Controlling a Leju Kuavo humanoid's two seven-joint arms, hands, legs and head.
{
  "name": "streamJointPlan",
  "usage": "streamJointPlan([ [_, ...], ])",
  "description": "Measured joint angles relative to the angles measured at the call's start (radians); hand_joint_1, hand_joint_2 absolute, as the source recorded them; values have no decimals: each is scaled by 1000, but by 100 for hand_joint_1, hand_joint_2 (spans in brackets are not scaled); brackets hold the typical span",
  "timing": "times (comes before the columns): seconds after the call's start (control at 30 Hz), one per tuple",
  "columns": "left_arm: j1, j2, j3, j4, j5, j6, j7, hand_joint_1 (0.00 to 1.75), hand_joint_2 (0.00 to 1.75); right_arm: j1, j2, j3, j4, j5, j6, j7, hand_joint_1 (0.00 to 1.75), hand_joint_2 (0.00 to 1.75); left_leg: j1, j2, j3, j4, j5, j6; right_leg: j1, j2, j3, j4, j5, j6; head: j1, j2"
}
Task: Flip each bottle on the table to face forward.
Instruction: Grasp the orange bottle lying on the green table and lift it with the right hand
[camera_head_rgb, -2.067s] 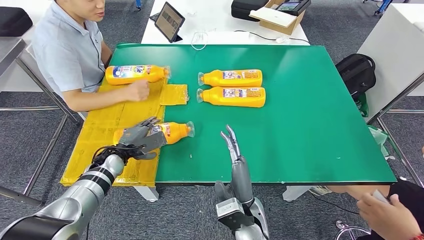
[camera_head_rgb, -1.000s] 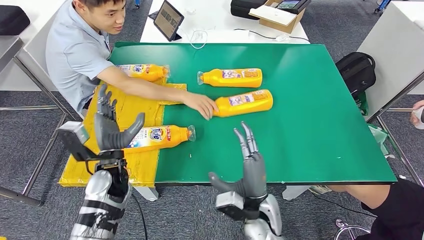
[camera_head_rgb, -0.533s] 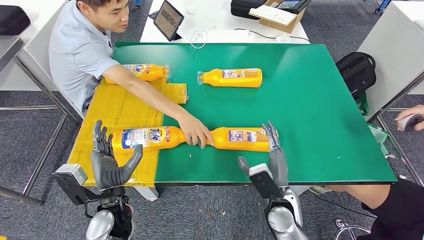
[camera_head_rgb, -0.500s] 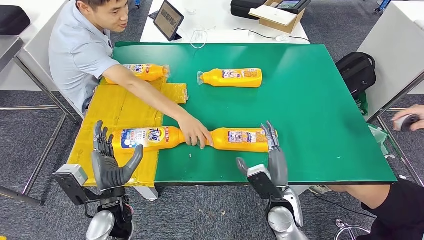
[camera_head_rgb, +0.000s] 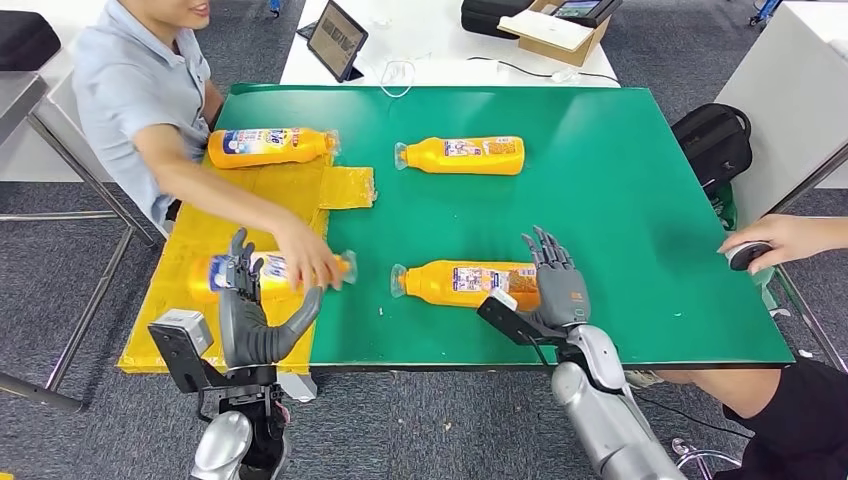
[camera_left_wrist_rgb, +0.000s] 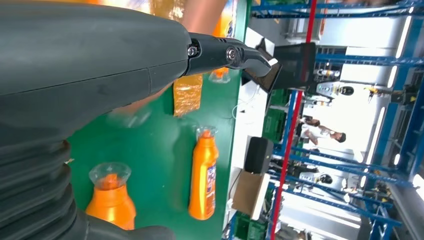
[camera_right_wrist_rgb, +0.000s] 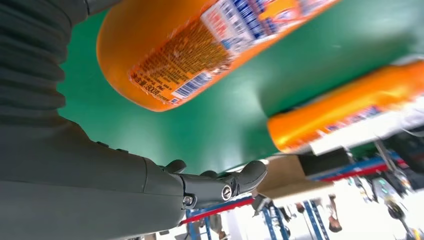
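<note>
Several orange bottles lie on their sides on the green table (camera_head_rgb: 640, 200). The nearest one (camera_head_rgb: 460, 283) shows a back label, and my right hand (camera_head_rgb: 553, 285) is at its base end with fingers spread; the right wrist view has this bottle (camera_right_wrist_rgb: 200, 50) close to the palm, with the far bottle (camera_right_wrist_rgb: 345, 115) beyond. Whether the hand touches the near one I cannot tell. My left hand (camera_head_rgb: 250, 315) stands with fingers apart, holding nothing, in front of a bottle (camera_head_rgb: 262, 276) that a person's hand (camera_head_rgb: 312, 262) grips. Two more bottles (camera_head_rgb: 270, 147) (camera_head_rgb: 462, 155) lie farther back.
The person sits at the table's left, arm reaching over the yellow cardboard (camera_head_rgb: 240, 215). Another person's hand (camera_head_rgb: 770, 240) holding a dark object is at the right edge. A tablet (camera_head_rgb: 338, 42) and box (camera_head_rgb: 560, 35) stand on the white table behind.
The person let go of the near middle bottle and now grips the near left one, which has slid left. My right hand moved down to the middle bottle's base; my left hand shifted right.
</note>
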Motion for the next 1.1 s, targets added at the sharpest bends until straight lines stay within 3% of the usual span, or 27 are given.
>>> streamJointPlan([
  [0.33, -19, 0, -14, 38, -33, 10, 19, 0, 175, -124, -17, 38, 218, 80, 39, 49, 0, 175, 0, 0, -1, 0, 0, 0, 0, 0, -1, 0, 0, 0, 0, 0],
  [0.77, -57, -2, -38, 94, -45, 3, 31, 0, 175, -213, 11, 72, 382, 66, 131, -13, 0, 175, 0, 0, 0, 0, 0, 0, 0, 1, -1, 0, 0, 0, 0, 0],
  [0.83, -64, -3, -42, 101, -43, 0, 31, 0, 175, -223, 18, 81, 395, 72, 142, -14, 10, 175, 0, 0, 0, 0, 0, 0, 0, 1, 0, 0, 0, 0, 0, 0],
  [0.97, -74, -3, -47, 113, -38, -7, 32, 0, 175, -243, 29, 100, 416, 86, 169, -18, 156, 175, 0, 1, 1, 0, 0, 0, 0, 1, 0, 0, 0, 0, 0, 0],
  [1.03, -78, -3, -49, 119, -33, -13, 34, 0, 175, -252, 31, 110, 426, 90, 179, -20, 171, 175, 0, 1, 1, 0, 0, 0, 0, 1, 0, 0, 0, 0, 0, 0],
  [1.1, -80, -3, -50, 125, -27, -17, 37, 0, 175, -261, 30, 117, 435, 94, 186, -19, 175, 175, 0, 1, 1, 0, 0, 0, 0, 1, 0, 0, 0, 0, 0, 0],
])
